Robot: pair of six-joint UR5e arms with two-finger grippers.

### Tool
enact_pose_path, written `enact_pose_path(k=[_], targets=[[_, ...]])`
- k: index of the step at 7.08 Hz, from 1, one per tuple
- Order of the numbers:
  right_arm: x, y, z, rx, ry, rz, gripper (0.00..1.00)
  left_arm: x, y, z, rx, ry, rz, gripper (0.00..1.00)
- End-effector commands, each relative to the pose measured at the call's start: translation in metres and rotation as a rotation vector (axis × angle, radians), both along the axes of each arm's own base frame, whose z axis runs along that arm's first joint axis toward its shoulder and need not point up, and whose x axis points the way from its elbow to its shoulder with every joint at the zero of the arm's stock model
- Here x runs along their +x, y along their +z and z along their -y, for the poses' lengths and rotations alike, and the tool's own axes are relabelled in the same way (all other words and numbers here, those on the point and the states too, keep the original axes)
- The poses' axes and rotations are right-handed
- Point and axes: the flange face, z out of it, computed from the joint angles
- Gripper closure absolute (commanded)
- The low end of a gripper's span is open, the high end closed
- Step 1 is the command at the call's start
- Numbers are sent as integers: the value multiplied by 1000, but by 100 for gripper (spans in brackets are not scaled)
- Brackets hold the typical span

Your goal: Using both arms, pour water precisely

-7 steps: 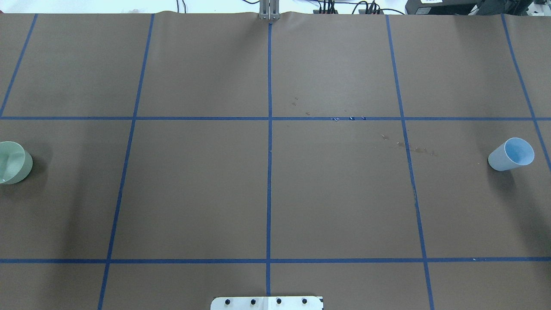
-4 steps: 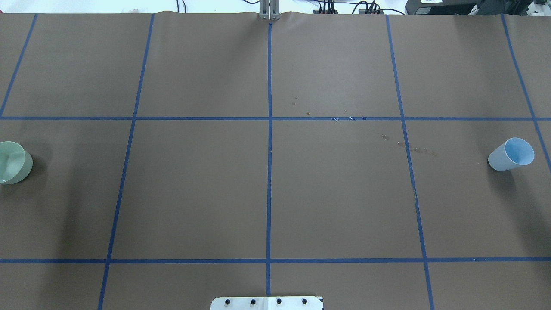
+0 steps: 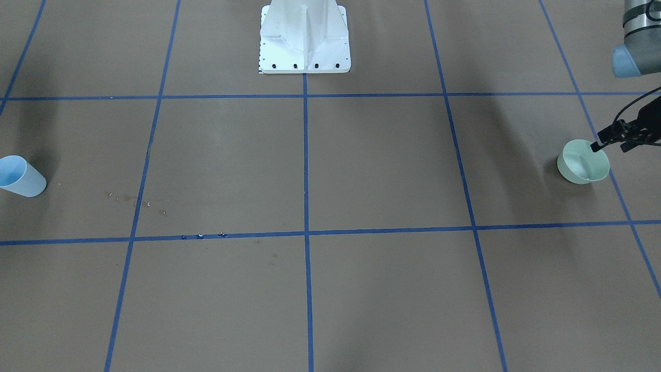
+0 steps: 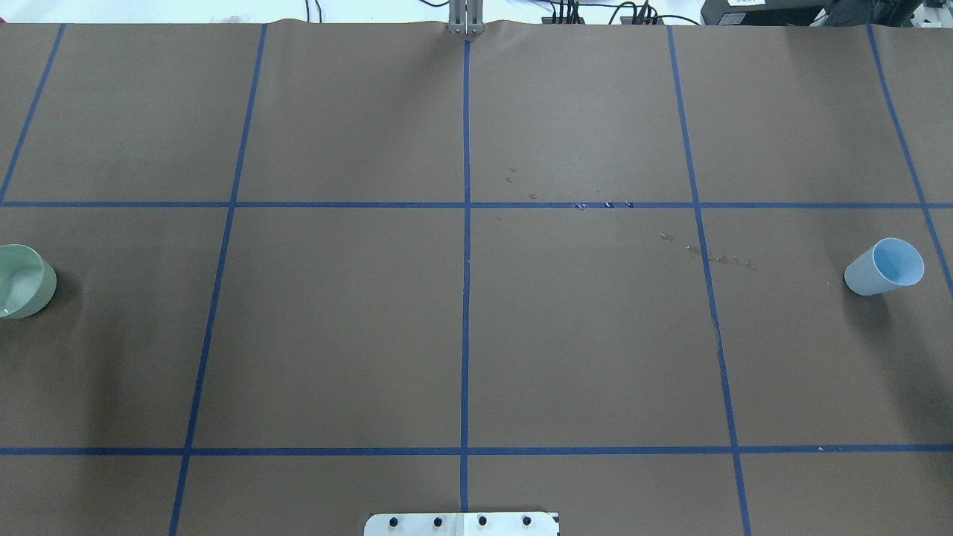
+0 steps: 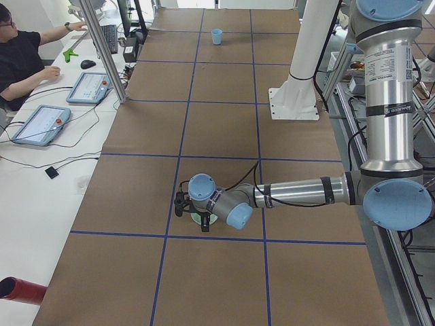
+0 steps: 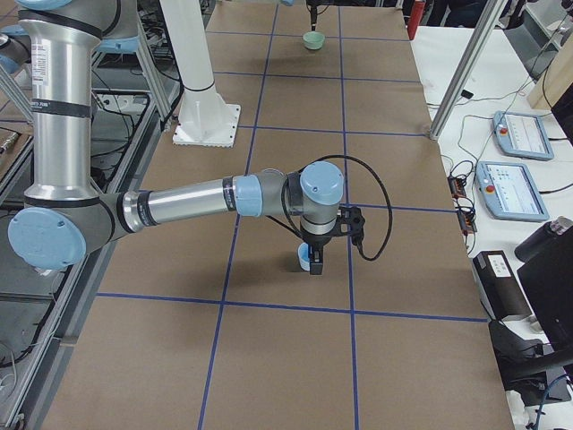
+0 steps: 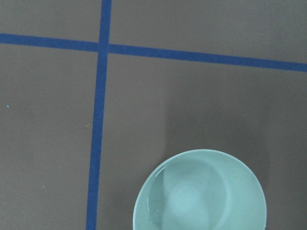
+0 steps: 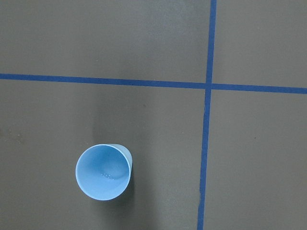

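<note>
Overhead exterior view shows the pale green cup (image 4: pixel 26 281) at the table's far left edge and the light blue cup (image 4: pixel 886 266) far right. Both stand upright exactly where they stood a second ago, so neither has been lifted and pouring has not begun. Only the soft shadows beside them have shifted a little, which suggests the arms are settling overhead. The left gripper (image 3: pixel 601 143) hangs just over the green cup's rim, and the right gripper (image 6: pixel 313 260) hovers well above the blue cup. Both stand wide open, and neither grips its cup. The water (image 7: pixel 158 211) appears to lie in the green cup, as a faint glinting edge. The blue cup looks nearly dry. A few spilled droplets (image 4: pixel 603 204) dot the blue tape line mid-table. Both grasps seem to come next.
</note>
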Motion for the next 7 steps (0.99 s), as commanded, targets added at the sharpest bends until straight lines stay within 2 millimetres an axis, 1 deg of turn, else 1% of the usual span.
enact_pose_path(k=[1,2,3,4,5,6,7], targets=[[0,0,0,2,-2,2,1,7,28,-3,-29,8,40,0],[0,1,0,-1,-2,2,1,22,31,-4,-34,35,47,0],[0,1,0,-2,-1,2,0,32,30,-4,-28,55,45,0],[0,1,0,-2,-1,2,0,32,31,-5,-35,53,45,34],[0,1,0,-1,-1,2,0,32,31,-5,-57,35,45,96],[0,1,0,-2,-1,2,0,32,29,-3,-53,35,44,100],[0,1,0,-3,0,2,0,35,24,1,-60,34,35,100]])
